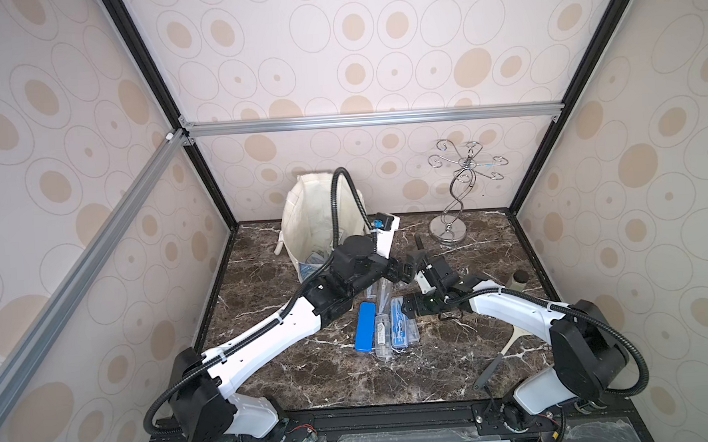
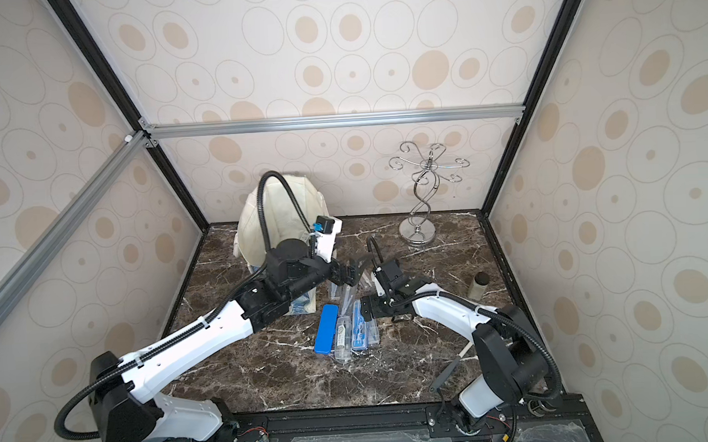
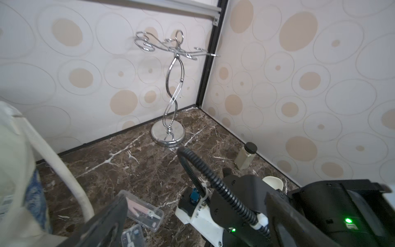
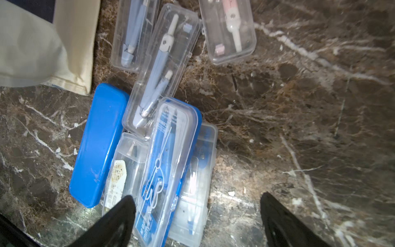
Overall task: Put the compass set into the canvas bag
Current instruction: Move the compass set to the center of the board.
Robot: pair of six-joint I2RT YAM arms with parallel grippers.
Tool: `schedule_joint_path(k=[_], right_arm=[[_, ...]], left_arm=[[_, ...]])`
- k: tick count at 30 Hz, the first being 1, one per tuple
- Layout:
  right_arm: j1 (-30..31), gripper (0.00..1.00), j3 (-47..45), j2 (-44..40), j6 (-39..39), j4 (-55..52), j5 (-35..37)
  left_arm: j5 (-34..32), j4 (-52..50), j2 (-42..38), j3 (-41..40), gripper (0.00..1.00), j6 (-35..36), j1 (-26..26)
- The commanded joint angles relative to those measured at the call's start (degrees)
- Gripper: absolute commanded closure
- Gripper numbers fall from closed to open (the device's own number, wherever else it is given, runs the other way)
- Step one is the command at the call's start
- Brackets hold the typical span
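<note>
Several compass sets in plastic cases lie piled mid-table: an opaque blue case [image 1: 365, 327] [image 4: 98, 145], a clear case with a blue-grey compass [image 4: 162, 70], a blue-backed clear case [image 4: 168, 166] and a pink-compass case [image 4: 230, 30] [image 3: 145, 211]. The cream canvas bag [image 1: 310, 220] [image 2: 285, 209] stands at the back left, mouth open, with bluish items showing low inside; its blue print [image 3: 36, 203] faces the pile. My left gripper [image 1: 403, 271] [image 3: 192, 224] is open and empty beside the bag. My right gripper [image 1: 411, 306] [image 4: 197, 213] hangs open just above the pile's near end, straddling the blue-backed case.
A chrome wire stand [image 1: 459, 191] rises at the back right. A small jar with a dark lid [image 1: 520, 282] sits by the right wall. A white-headed tool with a dark handle [image 1: 504, 351] lies at the front right. Both wrists are close together over the pile.
</note>
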Motion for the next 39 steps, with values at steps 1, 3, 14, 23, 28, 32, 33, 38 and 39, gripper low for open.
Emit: schedule_joint_path(k=[1,3,14,23,28,32,33,38,39], right_arm=[[1.4,0.15,1.9,2.5,0.9,-0.1,0.3],[2.2,0.18,2.4,3.9,1.5,0.4,0.8],[4.4,0.29,6.4,12.2,4.1,0.2,5.0],[4.4,0.43,5.7,11.8,4.0,-2.5,14.4],[3.6,0.47,5.7,11.1,3.6,-4.0,17.8],[2.5,0.53,5.1,10.3,2.8,-3.3,16.8],[2.2,0.53,5.3,10.3,2.6,-3.2,16.5],[2.2,0.52,5.9,11.1,2.0,-3.3,15.9],[2.1,0.51,6.0,11.2,1.9,-3.2,15.7]], left_arm=[[-1.9,1.3,2.3,1.2,0.0,-1.1,-2.0],[-2.9,1.3,3.0,0.7,0.0,-1.9,-2.6],[-7.4,3.4,1.2,-3.9,0.0,-3.9,-3.1],[-9.7,2.8,0.2,-5.1,0.0,-3.7,-3.1],[-9.6,3.0,0.8,-5.2,0.0,-4.0,-3.1],[-9.6,2.9,1.6,-5.1,0.0,-3.9,-3.1],[-9.6,2.7,1.8,-5.0,0.0,-3.9,-3.1],[-9.4,2.5,2.6,-4.7,0.0,-4.1,-3.1],[-9.5,2.4,2.7,-4.8,0.0,-4.0,-3.1]])
